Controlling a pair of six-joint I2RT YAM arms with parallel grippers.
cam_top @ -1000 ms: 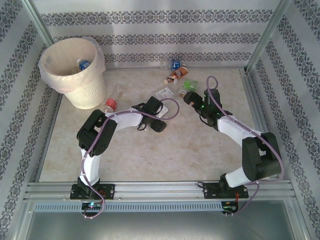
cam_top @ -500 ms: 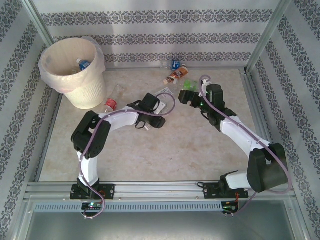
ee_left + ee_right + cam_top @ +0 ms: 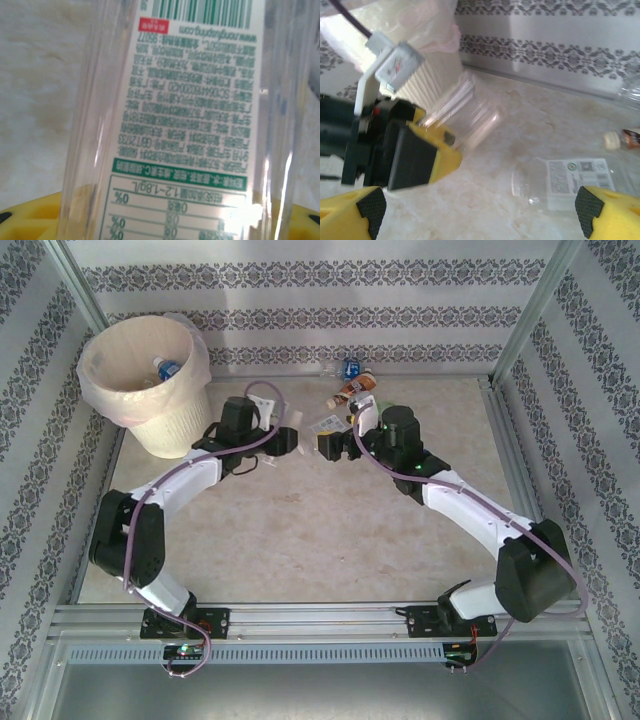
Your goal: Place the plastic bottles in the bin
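The clear plastic bottle with a white printed label (image 3: 190, 125) sits pinched in the left tool (image 3: 440, 145), tilted just beside the round cream-white plastic bin (image 3: 165, 430). The carry step seems in hand: next the bottle must rise above the rim and be released. The right tool (image 3: 480, 207), spread wide, hovers near another clear labelled bottle (image 3: 565, 182) lying on the pale table (image 3: 330, 530).

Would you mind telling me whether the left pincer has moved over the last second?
Yes. In the top view, the left pincer, shut on a clear bottle, has gone farther back and leftward, nearer the bin.
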